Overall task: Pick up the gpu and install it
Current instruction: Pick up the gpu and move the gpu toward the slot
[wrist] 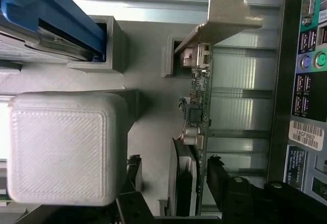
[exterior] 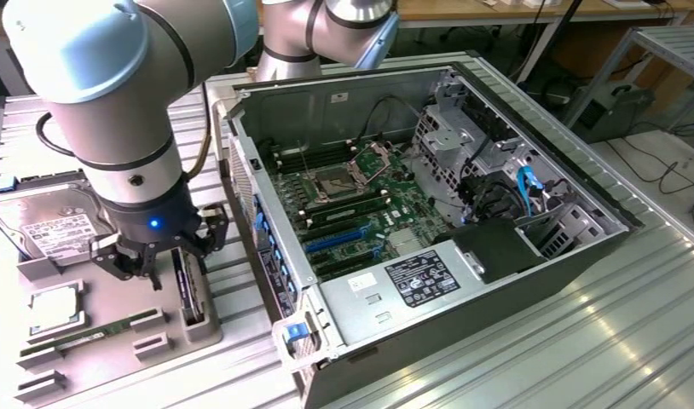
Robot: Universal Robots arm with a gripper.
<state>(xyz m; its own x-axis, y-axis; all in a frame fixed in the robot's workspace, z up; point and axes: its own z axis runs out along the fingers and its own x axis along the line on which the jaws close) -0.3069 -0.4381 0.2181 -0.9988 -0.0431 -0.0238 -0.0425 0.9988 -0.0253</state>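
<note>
Wrist view: gpu point(wrist: 197, 106) beside barcode sticker point(wrist: 306, 133) on case point(wrist: 280, 55)

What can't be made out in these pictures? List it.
- gpu: exterior view, its lower edge sits inside the grey holder.
- Hard drive: exterior view, one end behind the arm.
- Claw: wrist view, its body cut off by the picture edge.
- Power supply label: exterior view, print too small to read.
</note>
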